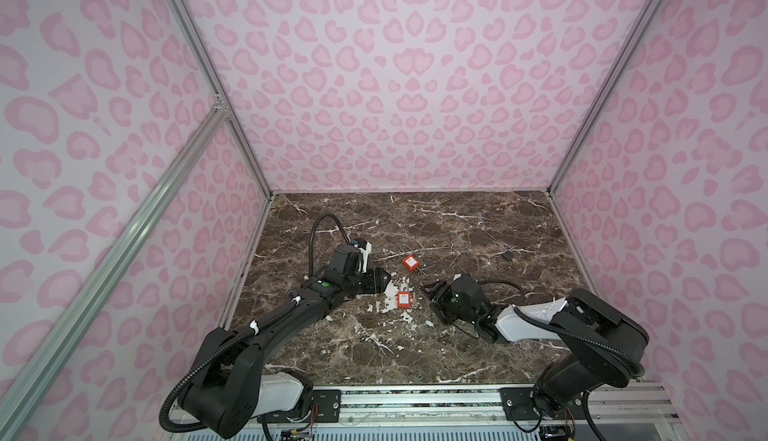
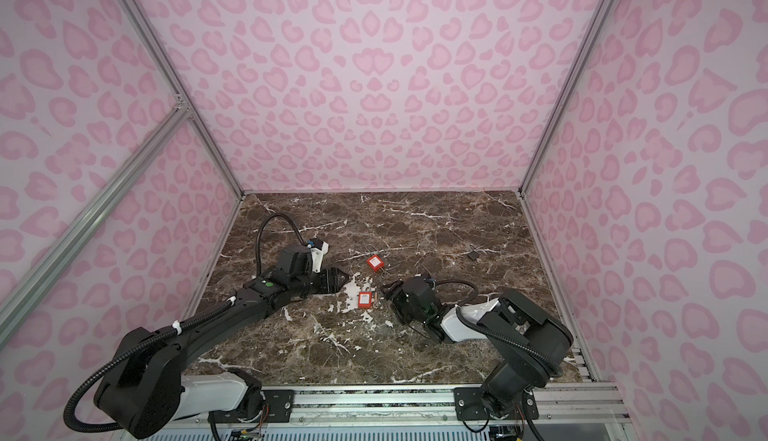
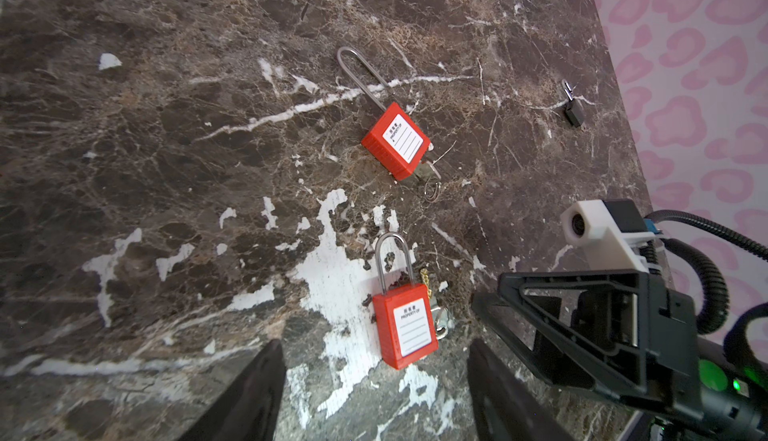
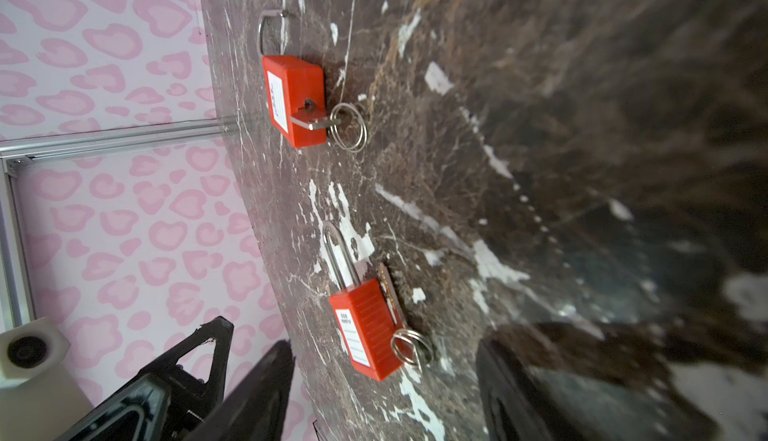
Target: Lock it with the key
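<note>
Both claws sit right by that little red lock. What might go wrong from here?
1. The key lies flat against the near red padlock, so fingers may pinch or shove the lock instead of lifting the key.
2. The left gripper and right gripper, both open, flank that lock closely and might bump each other.
3. The smooth marble table may let the lock slide when pushed.

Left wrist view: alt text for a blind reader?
A short-shackled red padlock lies on the marble table just ahead of the open left end effector; a long-shackled red padlock, key in its base, lies beyond.
</note>
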Available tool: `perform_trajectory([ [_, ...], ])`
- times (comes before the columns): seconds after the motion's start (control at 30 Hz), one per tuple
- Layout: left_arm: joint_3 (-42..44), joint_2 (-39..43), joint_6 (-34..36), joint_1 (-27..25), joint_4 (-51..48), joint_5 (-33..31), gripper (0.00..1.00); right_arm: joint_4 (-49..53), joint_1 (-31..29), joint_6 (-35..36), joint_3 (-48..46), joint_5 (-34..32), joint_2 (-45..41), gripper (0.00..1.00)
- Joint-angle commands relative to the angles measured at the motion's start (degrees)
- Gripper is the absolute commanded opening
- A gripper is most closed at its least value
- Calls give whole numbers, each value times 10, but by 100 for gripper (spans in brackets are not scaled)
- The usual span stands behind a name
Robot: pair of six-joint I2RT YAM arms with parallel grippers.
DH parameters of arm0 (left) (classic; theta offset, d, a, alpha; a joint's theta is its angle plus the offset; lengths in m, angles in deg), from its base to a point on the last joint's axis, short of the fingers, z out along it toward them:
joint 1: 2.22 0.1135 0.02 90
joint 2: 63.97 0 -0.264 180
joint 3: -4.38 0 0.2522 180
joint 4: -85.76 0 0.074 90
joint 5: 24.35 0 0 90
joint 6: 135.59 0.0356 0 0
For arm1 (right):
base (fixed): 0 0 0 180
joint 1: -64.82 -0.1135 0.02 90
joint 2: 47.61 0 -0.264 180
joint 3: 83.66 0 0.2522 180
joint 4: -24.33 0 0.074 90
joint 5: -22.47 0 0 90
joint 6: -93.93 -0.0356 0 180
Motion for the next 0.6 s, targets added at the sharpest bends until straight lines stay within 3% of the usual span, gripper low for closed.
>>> perform_trajectory([
  [0.0, 1, 5, 3, 0, -5, 0, 71, 7, 0, 3, 4, 5, 9, 71],
  [0.57, -1, -4, 5, 2, 1, 6, 71, -9, 1, -6, 7, 24, 31, 73],
])
